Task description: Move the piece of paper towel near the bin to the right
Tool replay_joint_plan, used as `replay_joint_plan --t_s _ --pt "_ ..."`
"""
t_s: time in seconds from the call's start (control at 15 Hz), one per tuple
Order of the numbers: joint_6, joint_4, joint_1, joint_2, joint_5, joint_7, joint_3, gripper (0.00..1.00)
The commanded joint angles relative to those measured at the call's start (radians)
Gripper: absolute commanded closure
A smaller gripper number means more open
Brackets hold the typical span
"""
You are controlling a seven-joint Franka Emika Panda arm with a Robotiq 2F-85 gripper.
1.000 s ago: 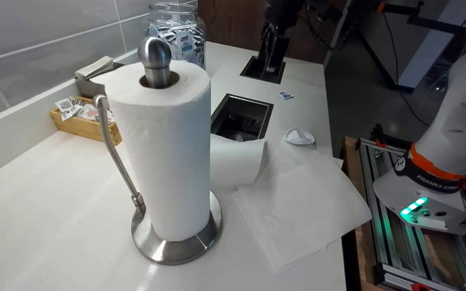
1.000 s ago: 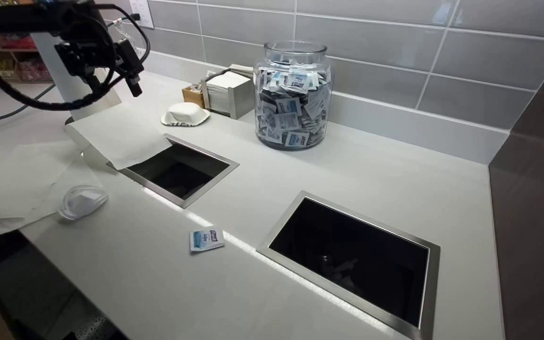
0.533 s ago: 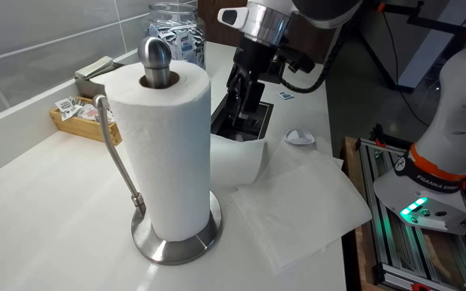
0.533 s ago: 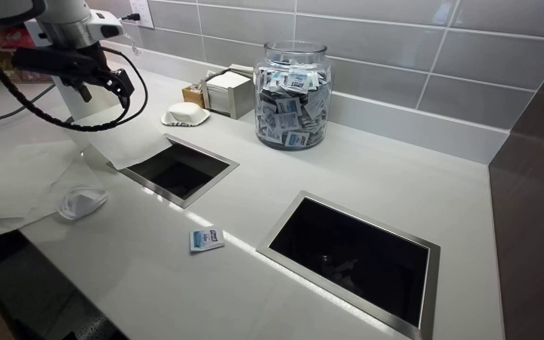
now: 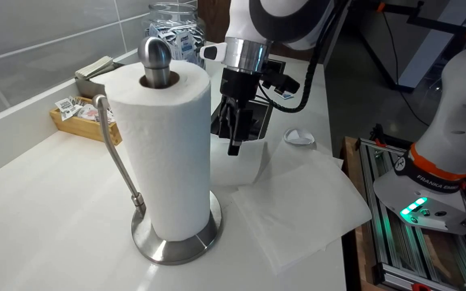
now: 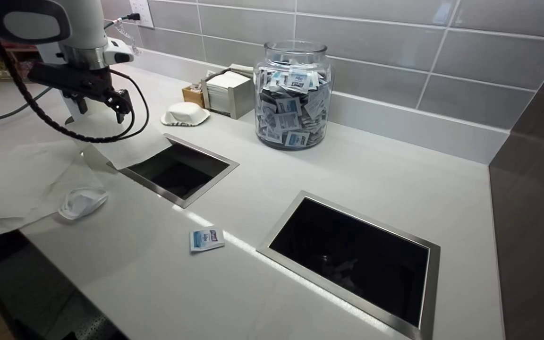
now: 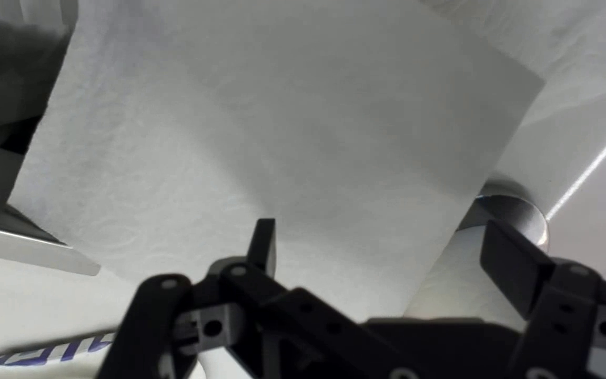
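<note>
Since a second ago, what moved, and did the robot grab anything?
The gripper moved: in both exterior views it came down lower and nearer the paper towel roll. Now it hangs over the paper towel piece by the bin. Nothing was grabbed or let go; its jaws stand apart. The roll, the paper towel piece, the glass jar and the little packet look unmoved.

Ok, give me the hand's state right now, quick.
Hand: open, holding nothing, above the paper towel.

Free room over part-covered bin [image 6: 209, 183], upright roll [image 5: 168, 161] beside paper towel [image 7: 282, 152].
</note>
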Motion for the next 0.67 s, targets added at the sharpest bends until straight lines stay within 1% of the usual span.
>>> replay_joint_plan --t_s 0.0,0.2,0.47,0.53,0.6 --pt "-0.032 0.067 -0.061 0.079 -0.048 0.005 0.055 0.26" --pt "-0.039 0.088 -0.094 0.112 -0.087 0.018 0.077 0.51" --pt "-0.036 0.092 -0.132 0.138 -0.153 0.048 0.082 0.81" --pt "-0.035 0.089 -0.141 0.139 -0.170 0.057 0.081 0.89" --pt "-0.034 0.086 -0.150 0.140 -0.186 0.068 0.079 0.95"
